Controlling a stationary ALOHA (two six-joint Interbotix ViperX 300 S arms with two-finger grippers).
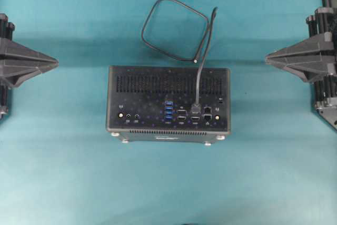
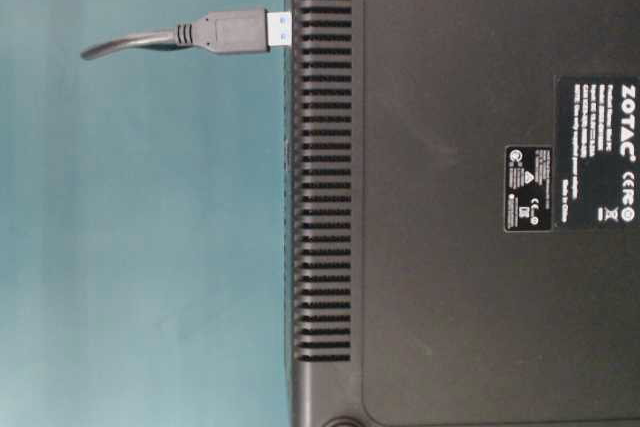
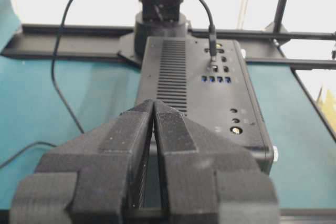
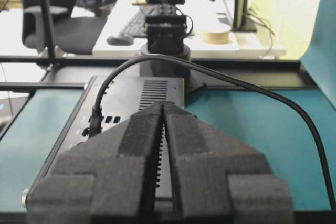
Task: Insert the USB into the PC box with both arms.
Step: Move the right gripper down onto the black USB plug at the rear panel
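The PC box (image 1: 168, 104) lies in the middle of the teal table with its port face up. The USB plug (image 1: 196, 106) stands in a port to the right of the blue ports (image 1: 168, 111), and its thin black cable (image 1: 174, 25) loops behind the box. In the table-level view the plug (image 2: 235, 31) sits against the box's vented edge (image 2: 320, 147). My left gripper (image 1: 52, 62) is shut and empty at the left edge, clear of the box. My right gripper (image 1: 269, 56) is shut and empty at the right edge. The plug also shows in both wrist views (image 3: 212, 45) (image 4: 95, 119).
The cable's free metal tip (image 1: 196, 61) lies on the cloth just behind the box. A black rail (image 3: 79, 30) runs along the table's far side in the left wrist view. A desk with a keyboard (image 4: 136, 19) and a chair stand beyond the table.
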